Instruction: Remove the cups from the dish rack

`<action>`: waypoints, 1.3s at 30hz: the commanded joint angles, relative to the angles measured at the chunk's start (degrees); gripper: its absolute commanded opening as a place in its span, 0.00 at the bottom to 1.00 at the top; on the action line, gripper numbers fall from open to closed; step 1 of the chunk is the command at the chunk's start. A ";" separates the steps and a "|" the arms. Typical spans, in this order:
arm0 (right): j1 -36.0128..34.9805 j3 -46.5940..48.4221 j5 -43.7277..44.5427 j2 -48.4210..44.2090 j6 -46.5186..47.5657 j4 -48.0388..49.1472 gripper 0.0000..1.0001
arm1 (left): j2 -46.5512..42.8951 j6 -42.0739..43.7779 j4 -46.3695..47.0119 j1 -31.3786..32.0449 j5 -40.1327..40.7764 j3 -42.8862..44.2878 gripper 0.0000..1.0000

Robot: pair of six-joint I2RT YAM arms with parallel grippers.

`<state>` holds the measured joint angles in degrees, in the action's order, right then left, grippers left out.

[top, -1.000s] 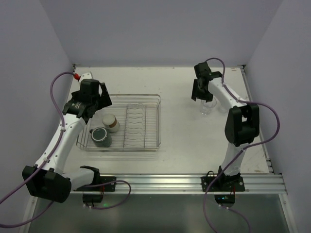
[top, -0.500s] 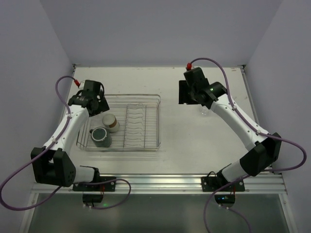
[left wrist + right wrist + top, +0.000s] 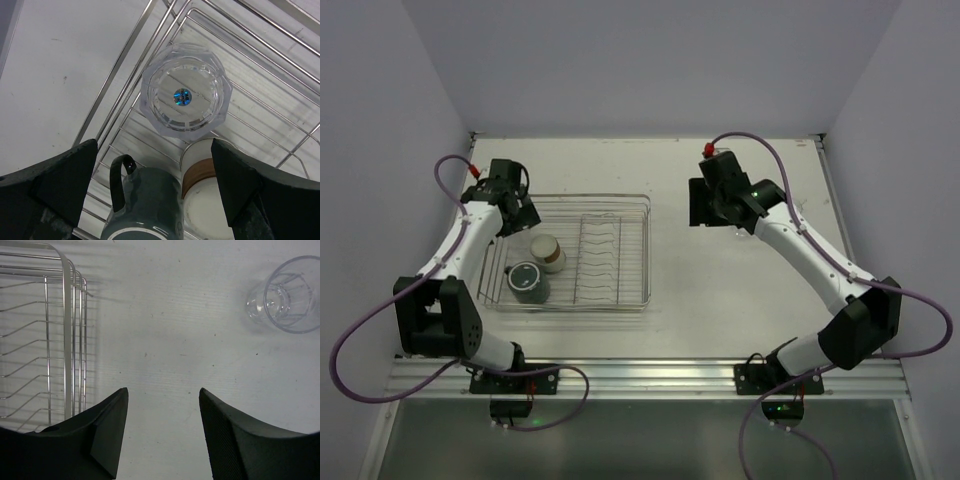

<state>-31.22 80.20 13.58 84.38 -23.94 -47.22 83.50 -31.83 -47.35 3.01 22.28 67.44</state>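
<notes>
No writing could be read. Only a small blue iridescent sticker (image 3: 179,96) was seen at the centre of the base of a clear faceted tumbler (image 3: 205,82), its print too small to be made out. This tumbler, viewed from straight above, was placed in a corner of the silver wire dish rack (image 3: 620,255). Just beside it were a dark grey-green mug (image 3: 145,217) with a loop handle and a cream cup (image 3: 210,212) with a brown band, the two set close against each other. The left hand (image 3: 518,212) was poised above these three, its fingers spread wide and nothing gripped. A second clear tumbler (image 3: 287,295) was seen on the white table (image 3: 700,290), well apart from the rack. The right hand (image 3: 163,392) was held over bare table between rack and tumbler, its fingers parted and empty.
</notes>
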 commanded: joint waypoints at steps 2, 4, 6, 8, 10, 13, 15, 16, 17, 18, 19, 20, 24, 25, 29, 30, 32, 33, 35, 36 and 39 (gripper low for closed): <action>-0.24 -0.14 -0.75 -2.20 0.57 2.49 0.61 | 1.83 1.07 1.47 -1.42 -1.28 3.75 1.00; -0.24 -0.31 -0.84 -2.11 0.57 2.75 0.61 | 2.36 1.51 2.43 -2.30 -1.98 3.93 1.00; -0.24 -0.66 -1.01 -2.11 0.48 3.01 0.61 | 2.89 2.04 3.49 -2.92 -3.55 4.01 1.00; -0.24 -0.84 -1.02 -1.85 0.48 3.10 0.61 | 3.77 2.22 3.94 -3.01 -4.18 4.45 1.00; -0.24 -0.93 -0.93 -1.67 0.48 3.10 0.61 | 5.00 2.30 3.93 -3.01 -4.35 5.07 1.00; -0.24 -1.19 -0.93 -1.67 0.57 3.36 0.61 | 6.32 2.57 5.07 -3.01 -5.58 5.33 1.00; -0.24 -1.19 -0.93 -1.59 0.57 3.54 0.61 | 7.37 2.57 5.60 -4.50 -6.99 5.86 1.00; -0.24 -1.19 -0.93 -1.32 0.65 3.54 0.61 | 7.72 2.57 5.69 -4.59 -7.25 6.12 1.00; -0.24 -1.19 -0.93 -1.32 0.57 3.54 0.61 | 8.07 2.48 5.61 -4.59 -7.34 6.30 1.00; -0.24 -1.36 -0.93 -1.24 0.57 3.63 0.61 | 8.51 2.39 5.87 -4.59 -7.78 6.65 1.00; -0.24 -1.71 -1.01 -1.23 0.57 3.89 0.61 | 8.60 2.39 5.96 -4.59 -7.96 6.74 1.00; -0.24 -1.80 -1.02 -1.23 0.57 3.98 0.61 | 8.69 2.30 6.13 -4.50 -8.22 6.91 1.00; -0.24 -1.81 -1.45 -0.45 0.48 4.24 0.61 | 9.83 2.30 6.84 -4.68 -8.48 7.79 1.00; -0.24 -1.89 -1.54 -0.44 0.39 4.33 0.61 | 10.27 2.30 6.84 -4.68 -8.57 8.06 1.00; -0.24 -1.98 -1.37 -0.44 0.48 4.16 0.61 | 12.21 2.30 6.92 -4.76 -9.27 8.59 1.00; -0.24 -1.98 -1.37 -0.62 0.56 4.07 0.61 | 12.21 2.30 7.27 -4.85 -9.36 8.41 0.99; -0.24 -1.81 -1.37 -0.88 0.57 3.98 0.61 | 12.30 2.30 7.36 -4.85 -9.45 7.97 0.98; -0.24 -1.63 -1.45 -0.88 0.48 3.98 0.61 | 12.21 2.30 7.62 -4.85 -9.54 7.80 0.97; -0.24 -1.45 -1.54 -0.79 0.48 3.98 0.61 | 12.03 2.39 7.63 -4.85 -9.63 7.53 0.95; -0.24 -1.37 -1.72 -0.53 0.39 4.07 0.61 | 11.86 2.48 7.80 -4.85 -9.63 7.27 0.95; -0.24 -1.37 -1.98 -0.27 0.30 4.15 0.61 | 11.94 2.74 8.33 -4.94 -9.19 7.27 0.90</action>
<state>-31.22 78.39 12.25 84.07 -23.97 -44.56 96.12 -30.39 -41.15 -1.15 13.43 74.19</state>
